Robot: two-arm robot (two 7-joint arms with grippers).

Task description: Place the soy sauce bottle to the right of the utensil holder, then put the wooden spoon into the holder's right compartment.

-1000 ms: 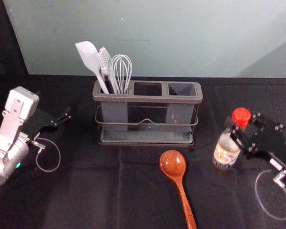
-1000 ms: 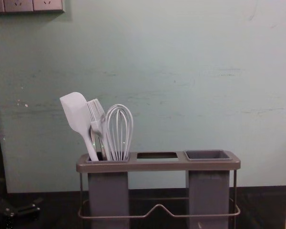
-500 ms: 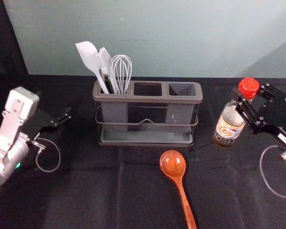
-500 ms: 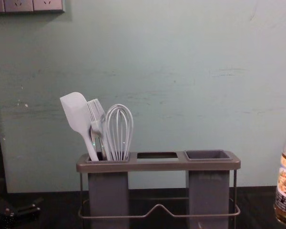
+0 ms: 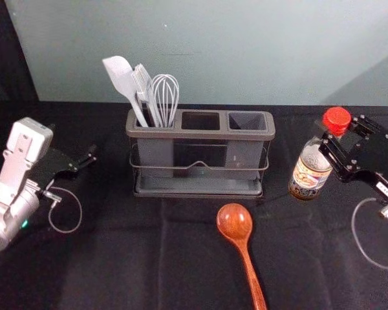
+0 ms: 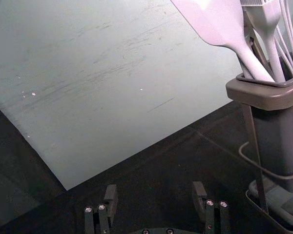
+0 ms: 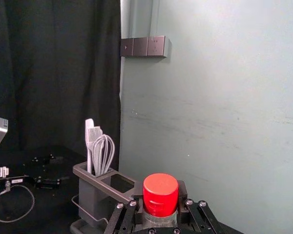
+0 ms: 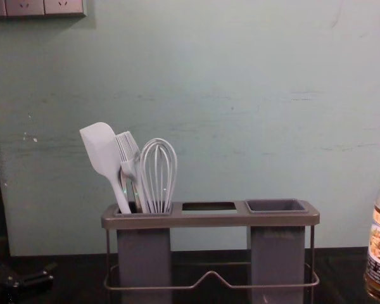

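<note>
Head view: shows the utensil holder [image 5: 200,135] upright on dark cloth [image 5: 116,265], with a spatula [image 5: 120,76], a brush [image 5: 143,82] and a whisk [image 5: 165,90] together in the left compartment [image 5: 155,155]. Opens upward at the middle compartment [image 5: 200,121] and the right compartment [image 5: 247,120]. Shows the soy sauce bottle [image 5: 309,171] near the holder's right end, a strip of cloth between, pinched at the neck by the right gripper [image 5: 333,134]. Its base is off the cloth. Has the wooden spoon [image 5: 234,221] lying in front of the holder's right half, bowl toward it, handle running out at the near edge. Places the left gripper [image 5: 92,155] left of the holder, parked well apart from it.

Left wrist view: shows the left gripper [image 6: 155,189] with fingers spread, only cloth beyond the gap, and a rounded corner of the holder's rim apart from both fingertips.

Right wrist view: shows the right gripper [image 7: 159,195] closed around the bottle just below its red cap [image 7: 160,194], with the holder beside it.

Chest view: shows the bottle partly cut off at the right edge, apart from the holder's wire frame [image 8: 209,274].
</note>
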